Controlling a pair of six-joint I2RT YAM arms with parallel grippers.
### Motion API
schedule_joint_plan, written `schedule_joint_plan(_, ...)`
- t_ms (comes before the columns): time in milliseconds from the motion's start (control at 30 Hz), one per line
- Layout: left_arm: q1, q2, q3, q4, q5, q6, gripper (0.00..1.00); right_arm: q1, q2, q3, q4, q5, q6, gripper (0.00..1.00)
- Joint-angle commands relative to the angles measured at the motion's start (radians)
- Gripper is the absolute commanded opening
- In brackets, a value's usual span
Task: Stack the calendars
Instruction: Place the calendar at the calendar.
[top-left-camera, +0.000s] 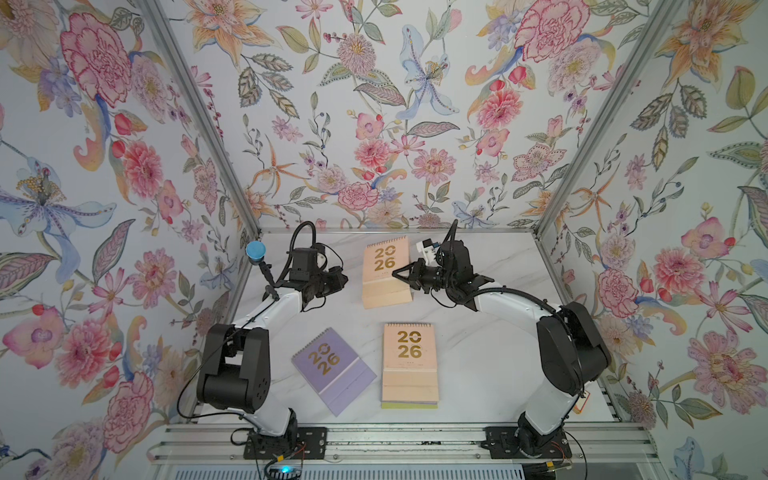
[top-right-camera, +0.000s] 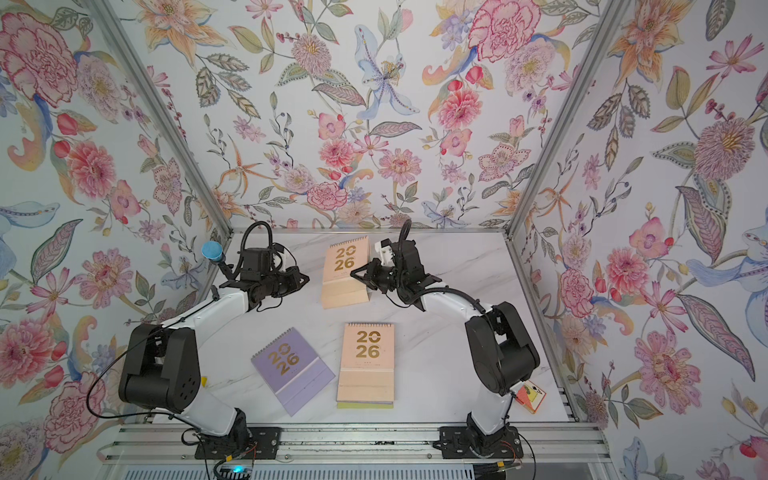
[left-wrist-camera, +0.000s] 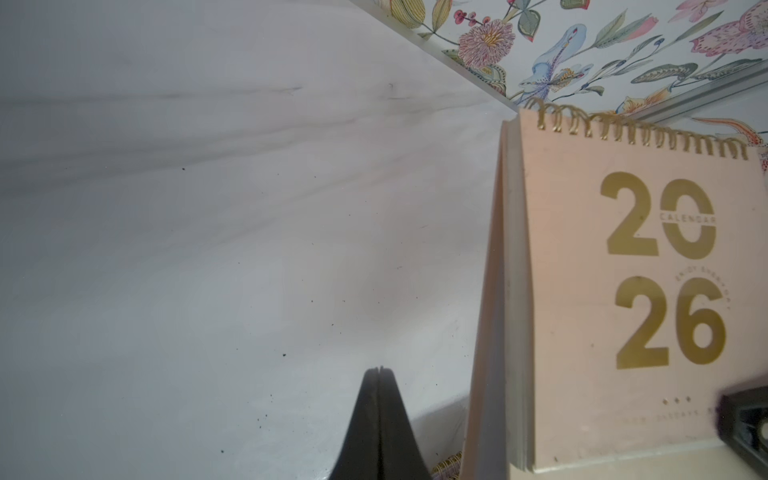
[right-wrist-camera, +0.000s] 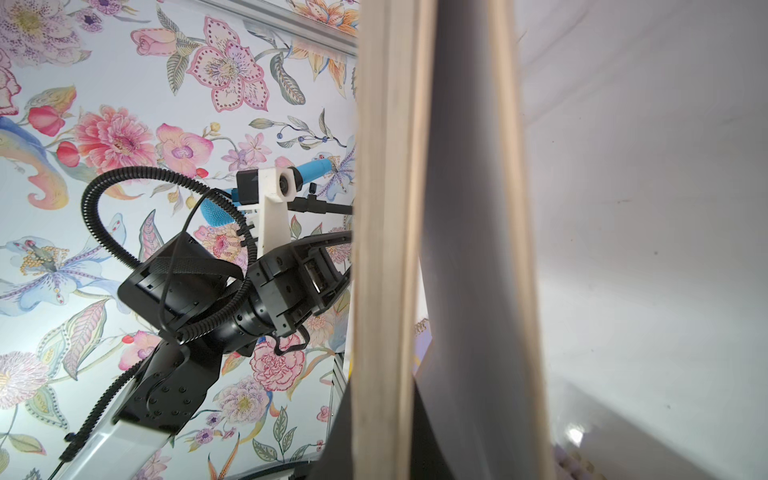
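Four calendars show in both top views. The raised peach spiral-bound calendar (top-left-camera: 376, 262) is held upper centre above the white marbled tabletop (top-left-camera: 478, 374). The lilac spiral-bound calendar (top-left-camera: 332, 370) lies lower centre-left. Just beside it the flat peach calendar (top-left-camera: 409, 359) covers a yellow-green calendar (top-left-camera: 409, 405), of which we see only a thin strip.

The right gripper (top-left-camera: 395, 274) is clamped on the raised peach spiral-bound calendar at its right edge. In the right wrist view that edge (right-wrist-camera: 386, 208) fills the middle of the frame, blurred, and we cannot make out the fingertips.

The left wrist view shows the left gripper (left-wrist-camera: 379, 374) pressed together on nothing, and gold rings (left-wrist-camera: 446, 463) cut off at the bottom. An orange-red card box (top-right-camera: 530, 397) shows lower right in a top view, partly behind the right arm.
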Motion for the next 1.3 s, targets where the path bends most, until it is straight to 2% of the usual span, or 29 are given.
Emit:
schedule_joint_plan(0,-0.039,-0.075,-0.056,0.018,-0.008,-0.045,0.00,0.017,-0.109,-0.099,0.065,0.020,0.014,0.01)
schedule_joint_plan(233,-0.164,-0.175,-0.159,0.058,-0.057,-0.106,0.00,0.073,-0.360,-0.366,0.104,0.100,0.057,0.01)
schedule_joint_plan(667,-0.283,-0.338,-0.362,0.115,-0.118,-0.201,0.00,0.200,-0.676,-0.703,0.145,0.211,0.142,0.02)
schedule_joint_plan(933,-0.358,-0.337,-0.416,0.164,-0.144,-0.242,0.00,0.242,-0.760,-0.813,0.185,0.231,0.178,0.02)
schedule_joint_plan(1267,-0.400,-0.320,-0.472,0.212,-0.158,-0.274,0.00,0.282,-0.718,-0.885,0.320,0.226,0.217,0.02)
